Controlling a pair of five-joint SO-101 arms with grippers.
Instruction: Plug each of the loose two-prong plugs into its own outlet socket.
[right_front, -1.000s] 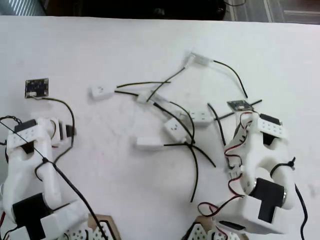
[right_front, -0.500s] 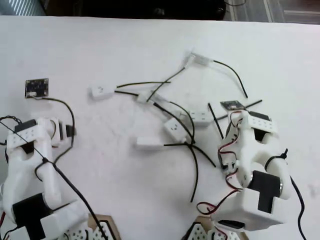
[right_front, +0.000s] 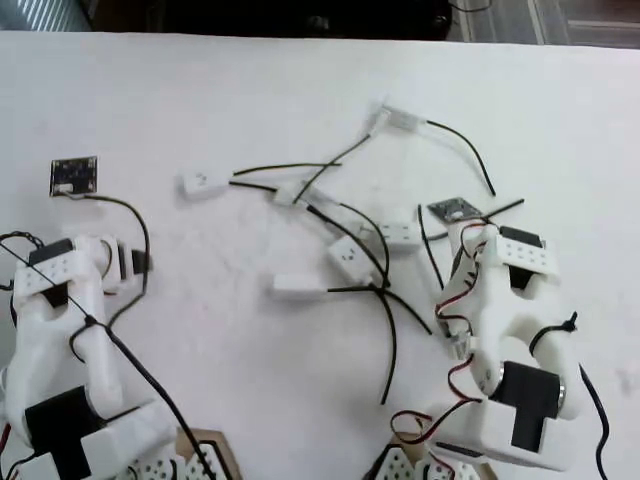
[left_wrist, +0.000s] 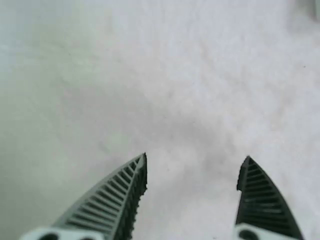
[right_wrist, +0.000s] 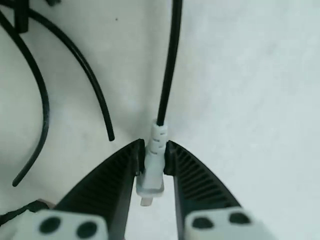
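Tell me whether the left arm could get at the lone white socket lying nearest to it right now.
Probably yes. The left hand is open and holds nothing, and bare table lies between it and that socket, whose cord runs off the other way.
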